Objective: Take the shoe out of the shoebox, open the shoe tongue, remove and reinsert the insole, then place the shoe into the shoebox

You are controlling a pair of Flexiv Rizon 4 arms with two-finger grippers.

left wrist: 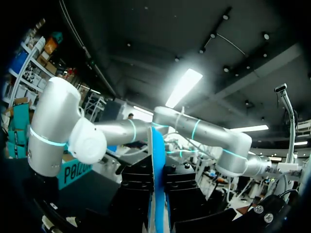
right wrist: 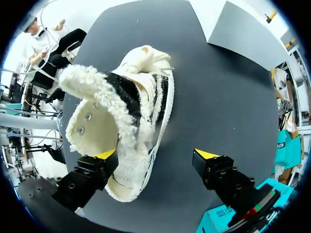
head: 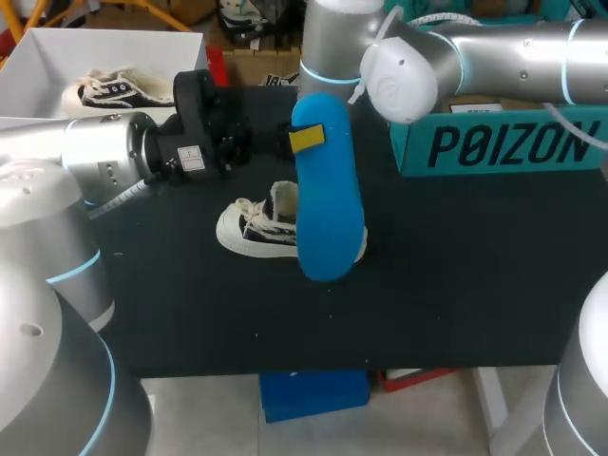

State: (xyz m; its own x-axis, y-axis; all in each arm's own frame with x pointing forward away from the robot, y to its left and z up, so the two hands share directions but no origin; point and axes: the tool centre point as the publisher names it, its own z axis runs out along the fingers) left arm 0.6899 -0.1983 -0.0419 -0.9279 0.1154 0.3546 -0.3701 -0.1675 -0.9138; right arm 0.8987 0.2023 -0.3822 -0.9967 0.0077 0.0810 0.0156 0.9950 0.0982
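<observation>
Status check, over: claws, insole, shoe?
Left claw shut on insole, held aloft. Right claw open over shoe on table. No obstruction seen.

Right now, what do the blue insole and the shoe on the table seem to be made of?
Insole: probably foam; smooth, matte blue. Shoe: seemingly cream and black fabric, fuzzy fleece-like lining at collar; smooth pale sole edge, likely rubber.

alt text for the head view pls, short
Left hand holds a blue insole over a cream-and-black shoe lying on the black table. Another shoe sits in the white shoebox at the back left.
</observation>
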